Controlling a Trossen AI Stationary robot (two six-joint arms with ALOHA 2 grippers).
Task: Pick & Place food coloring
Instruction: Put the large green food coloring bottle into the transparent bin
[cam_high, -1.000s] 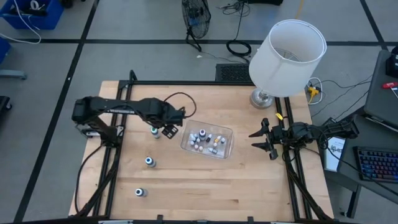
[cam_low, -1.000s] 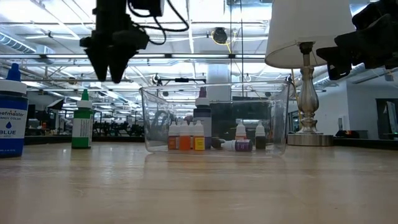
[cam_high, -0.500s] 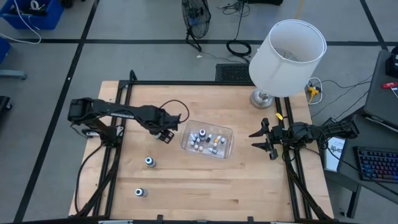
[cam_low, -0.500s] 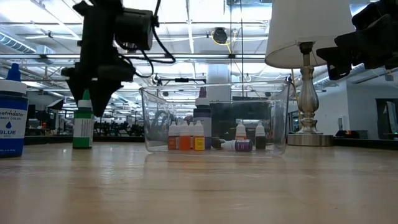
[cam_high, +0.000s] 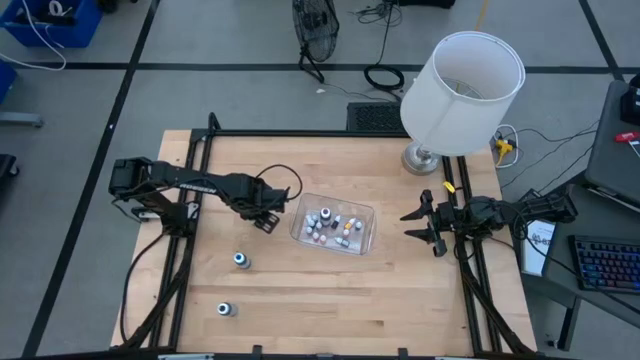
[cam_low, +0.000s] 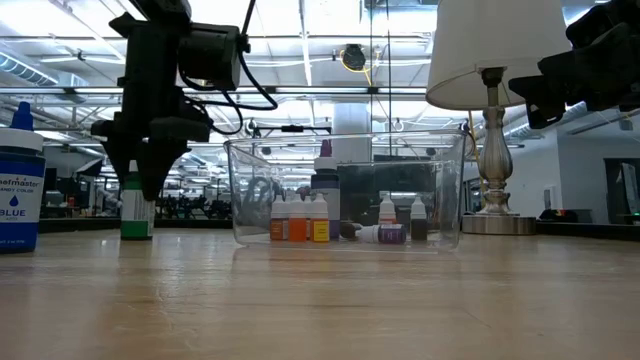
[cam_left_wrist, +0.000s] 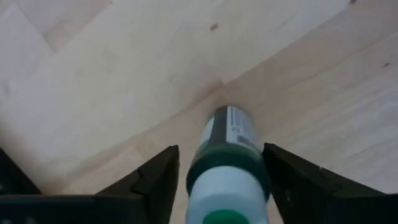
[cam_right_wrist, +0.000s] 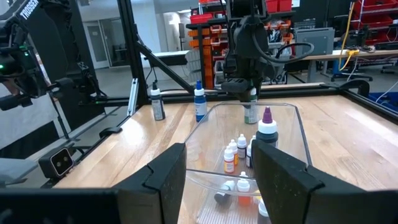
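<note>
Lowering since before, left pincer now straddles green-capped bottle.

- Green-capped bottle: lower end being cut off by left wrist view's edge; in high view, left gripper covering it entirely.
- Contact between left gripper fingers and bottle: not resolving; slim gap showing on left side only.
- Small bottles inside clear tub: appearing too small in high view for reading labels.
- Blue bottle: being cropped by low view's edge.
- Lamp: shade top being cut off.
</note>
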